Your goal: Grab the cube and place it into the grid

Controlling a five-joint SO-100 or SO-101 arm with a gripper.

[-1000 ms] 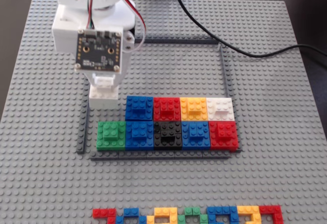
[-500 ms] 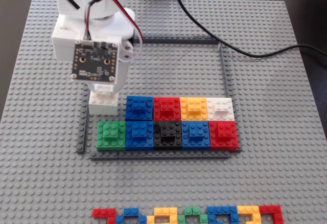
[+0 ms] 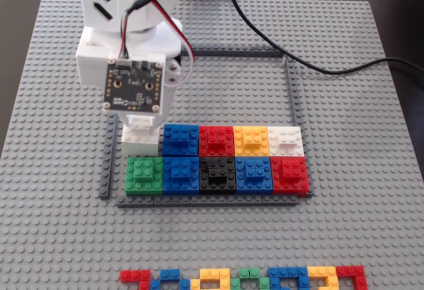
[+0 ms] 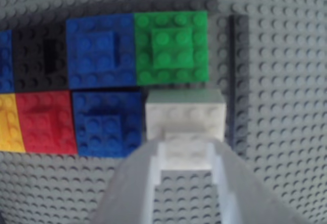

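White square studded Lego cube (image 3: 141, 139) sat left of centre, under the white two-finger gripper (image 3: 138, 126), touching the blue block (image 3: 181, 140) in the upper row of the dark-grey strip-framed grid (image 3: 292, 108). Green block (image 3: 144, 174) sat directly below it.

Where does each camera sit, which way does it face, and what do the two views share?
Fixed view: high at the board's front, looking down at the grid; shows the arm with the gripper below it.
Wrist view: rides above the gripper, looking down along its fingers at the cube.
Shared: the cube, beside the blue block and green block.
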